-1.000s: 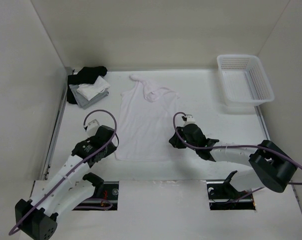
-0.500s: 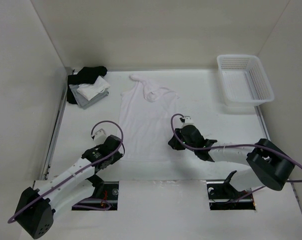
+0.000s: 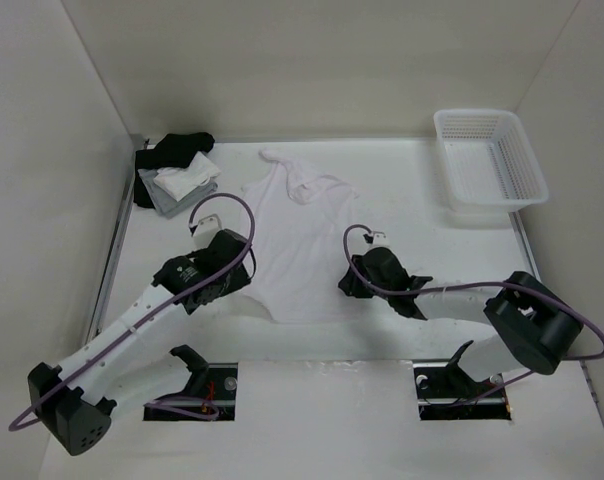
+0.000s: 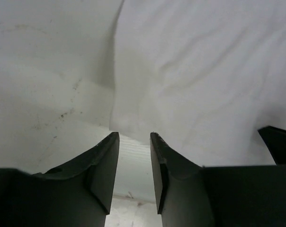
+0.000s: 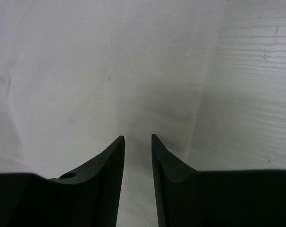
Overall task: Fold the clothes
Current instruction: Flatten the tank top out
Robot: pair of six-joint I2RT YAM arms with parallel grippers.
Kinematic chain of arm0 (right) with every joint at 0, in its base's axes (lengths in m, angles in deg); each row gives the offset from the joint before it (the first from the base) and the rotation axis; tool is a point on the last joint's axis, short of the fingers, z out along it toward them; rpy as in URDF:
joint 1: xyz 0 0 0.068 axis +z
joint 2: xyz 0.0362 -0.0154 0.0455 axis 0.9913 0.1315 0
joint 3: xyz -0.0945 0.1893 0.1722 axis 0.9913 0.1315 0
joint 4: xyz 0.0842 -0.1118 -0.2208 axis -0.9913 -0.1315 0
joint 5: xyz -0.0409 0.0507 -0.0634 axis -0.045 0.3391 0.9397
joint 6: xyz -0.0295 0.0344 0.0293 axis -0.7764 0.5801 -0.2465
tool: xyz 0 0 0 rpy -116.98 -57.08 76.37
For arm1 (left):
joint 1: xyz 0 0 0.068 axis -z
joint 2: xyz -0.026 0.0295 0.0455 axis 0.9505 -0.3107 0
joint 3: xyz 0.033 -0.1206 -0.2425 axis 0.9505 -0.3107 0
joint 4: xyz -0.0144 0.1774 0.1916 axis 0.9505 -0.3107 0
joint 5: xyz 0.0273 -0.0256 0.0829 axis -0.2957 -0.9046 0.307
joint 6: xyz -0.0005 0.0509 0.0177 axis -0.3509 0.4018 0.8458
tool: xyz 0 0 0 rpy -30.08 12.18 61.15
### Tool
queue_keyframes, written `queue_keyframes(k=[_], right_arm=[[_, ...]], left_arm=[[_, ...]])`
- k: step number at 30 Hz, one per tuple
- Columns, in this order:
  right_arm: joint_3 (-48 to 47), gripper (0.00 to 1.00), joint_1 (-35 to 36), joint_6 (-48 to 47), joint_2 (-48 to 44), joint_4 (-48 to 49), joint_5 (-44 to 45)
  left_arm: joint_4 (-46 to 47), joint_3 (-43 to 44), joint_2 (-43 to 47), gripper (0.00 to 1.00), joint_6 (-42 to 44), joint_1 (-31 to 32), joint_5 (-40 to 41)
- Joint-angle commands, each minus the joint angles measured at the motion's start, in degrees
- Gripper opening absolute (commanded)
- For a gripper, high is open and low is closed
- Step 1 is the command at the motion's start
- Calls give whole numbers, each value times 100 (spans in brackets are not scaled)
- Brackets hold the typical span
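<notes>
The clothes, a white sleeveless top, lie flat mid-table with the straps at the far end. Their lower left corner sits drawn inward, so the left side slants. My left gripper is at that corner. In the left wrist view it is open, the corner of the clothes just past its tips and bare table between the fingers. My right gripper is at the lower right edge. In the right wrist view it is open, low over the clothes, gripping nothing.
A white plastic basket stands at the back right. A pile of black, white and grey garments lies at the back left. White walls close in the table on three sides. Two cut-outs sit by the arm bases.
My left arm swung down to the lower left corner, then back up and right. That corner of the clothes has shifted inward. The right arm has hardly moved.
</notes>
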Motion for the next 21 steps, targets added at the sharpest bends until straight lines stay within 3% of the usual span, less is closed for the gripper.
queue_keyframes(k=[1,6,12,16,21], right_arm=[[-137,35,-59,88,-10,49,149],[-76,38,-85,97,-115,49,272],[-58,39,-68,62,-186,102,281],[-75,38,-59,27,-221,128,281],[-102,37,-15,1,-160,137,255]], left_arm=[[-1007,269,-163,35,140,388,251],[-376,-469,-120,37,-326,513,216],[56,-1163,521,33,-721,65,269],[258,-1752,1057,27,-1494,-50,251],[1109,-2482,1524,28,-1839,-286,313]])
